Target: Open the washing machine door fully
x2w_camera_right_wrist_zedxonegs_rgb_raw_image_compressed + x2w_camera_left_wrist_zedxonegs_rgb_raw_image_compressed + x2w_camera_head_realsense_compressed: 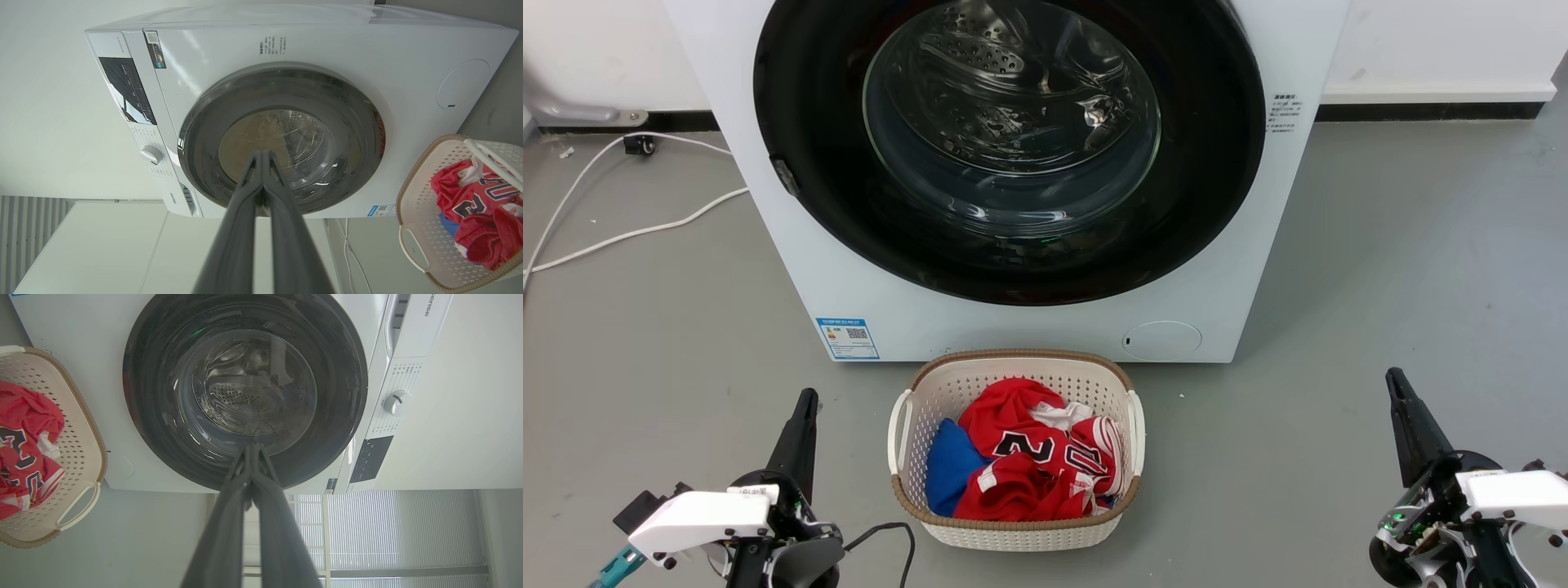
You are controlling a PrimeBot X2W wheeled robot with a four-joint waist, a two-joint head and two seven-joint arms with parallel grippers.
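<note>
While parked low on either side of basket (1013, 527), pinched shut and holding nothing: left gripper (807, 397), right gripper (1395, 377). Facing door (1013, 273), closed flush in washer (1029, 331) front. Likely heavy, stiff at the latch, slick and glossy, fragile at glass (1013, 122). Best to hook small grey catch (784, 177) on left rim and pull outward, never squeeze the bowl

Head high, wrists low, all toward washing machine (1029, 331).
</note>
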